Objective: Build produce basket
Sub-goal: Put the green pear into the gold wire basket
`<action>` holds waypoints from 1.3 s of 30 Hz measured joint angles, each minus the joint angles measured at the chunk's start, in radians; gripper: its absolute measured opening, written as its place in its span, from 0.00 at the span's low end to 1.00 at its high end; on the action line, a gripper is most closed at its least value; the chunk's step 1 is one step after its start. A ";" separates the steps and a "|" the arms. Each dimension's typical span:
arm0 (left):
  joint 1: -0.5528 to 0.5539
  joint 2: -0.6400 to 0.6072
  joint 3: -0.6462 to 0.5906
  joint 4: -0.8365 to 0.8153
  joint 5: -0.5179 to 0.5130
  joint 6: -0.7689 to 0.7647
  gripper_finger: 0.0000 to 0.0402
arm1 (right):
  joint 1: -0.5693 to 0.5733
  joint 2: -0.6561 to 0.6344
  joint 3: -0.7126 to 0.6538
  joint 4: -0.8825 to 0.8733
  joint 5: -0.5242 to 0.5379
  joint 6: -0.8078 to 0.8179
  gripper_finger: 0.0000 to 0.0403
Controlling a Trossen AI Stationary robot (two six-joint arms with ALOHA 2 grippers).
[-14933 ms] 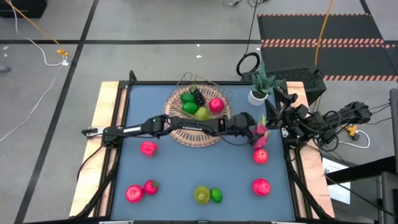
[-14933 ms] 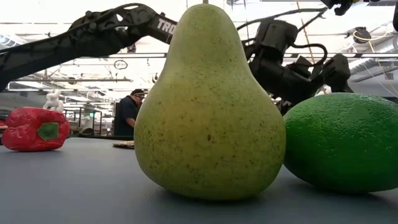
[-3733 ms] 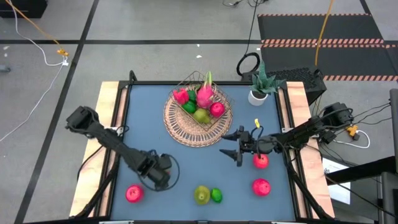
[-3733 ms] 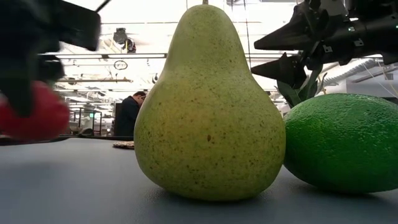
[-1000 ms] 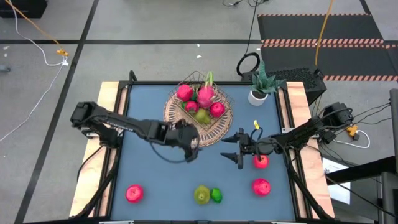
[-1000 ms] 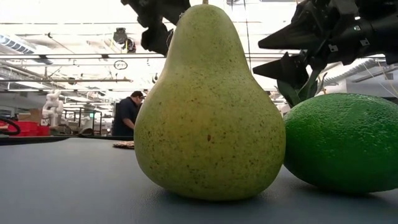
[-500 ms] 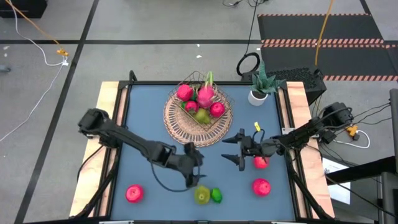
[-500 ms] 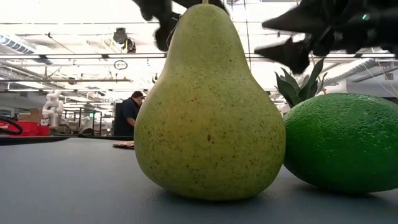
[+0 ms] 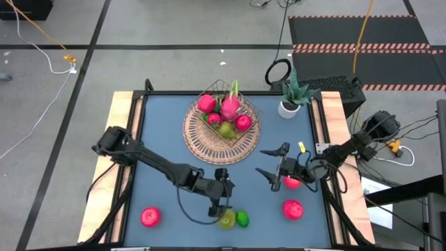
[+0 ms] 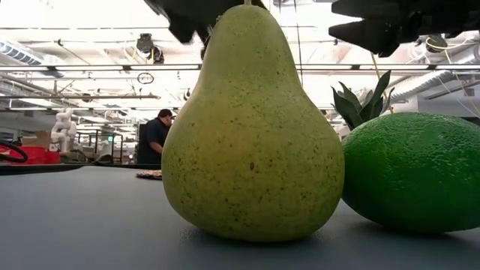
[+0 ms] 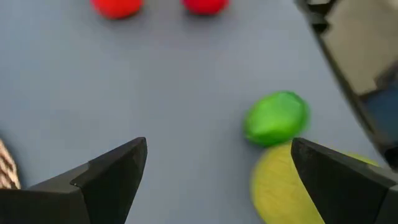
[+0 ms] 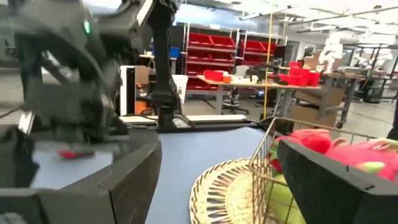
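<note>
In the low view the lime [image 10: 416, 171] runs off the picture's right edge.

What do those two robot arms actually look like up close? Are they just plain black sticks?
Nearly. Both are slim, dark, jointed arms. The left arm trails a thin black cable looping near its gripper. The right arm carries a small yellow piece by its gripper. Each ends in two flat, dark, wedge-shaped jaws. A bundle of cables sits at the right arm's base.

one basket [image 9: 221, 136], three loose red fruits [image 9: 150, 217]
</note>
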 joint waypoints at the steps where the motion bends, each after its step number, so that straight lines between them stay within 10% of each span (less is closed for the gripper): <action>1: -0.009 -0.017 0.000 -0.025 0.011 0.026 0.99 | 0.000 0.001 0.000 -0.011 -0.001 0.012 0.78; 39: -0.105 0.114 0.000 0.115 0.123 0.153 0.60 | 0.000 0.003 0.000 -0.049 -0.009 0.086 0.78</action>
